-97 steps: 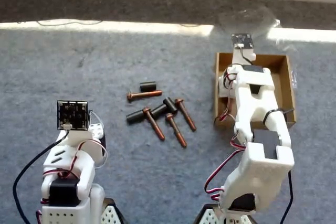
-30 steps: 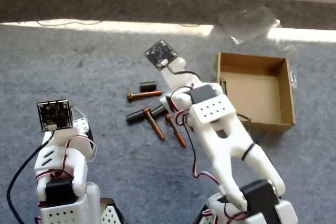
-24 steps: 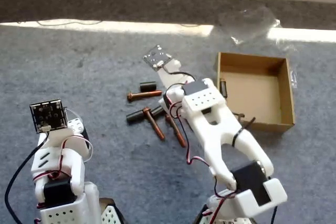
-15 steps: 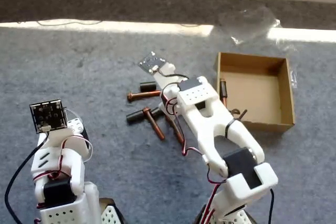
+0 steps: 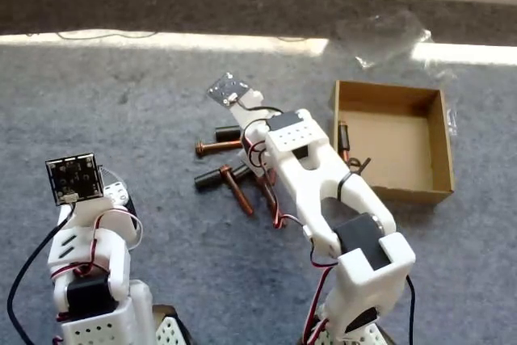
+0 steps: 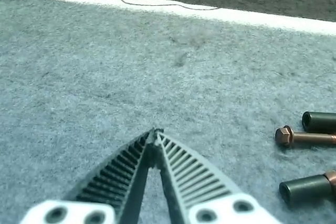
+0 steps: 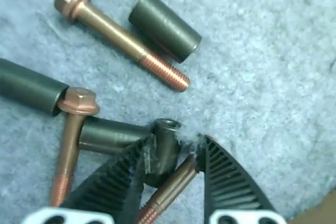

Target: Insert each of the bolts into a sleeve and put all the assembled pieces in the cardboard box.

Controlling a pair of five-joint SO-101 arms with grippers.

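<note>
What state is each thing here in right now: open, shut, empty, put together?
Left arm's fingers: shut, empty.
Right arm's fingers: open, astride a dark metal sleeve.
Copper-coloured bolts: lying loose on the grey carpet, outside the sleeves.
Brown cardboard box: open-topped, one copper-coloured piece inside.

Right claw: the gap between its spread fingers is taken by a dark sleeve and a bolt shank. A second sleeve lies just beside one finger. A long bolt and a short sleeve lie beyond the tips. There is bare carpet past the other finger.
Left claw: fingers together, bare carpet ahead.
</note>
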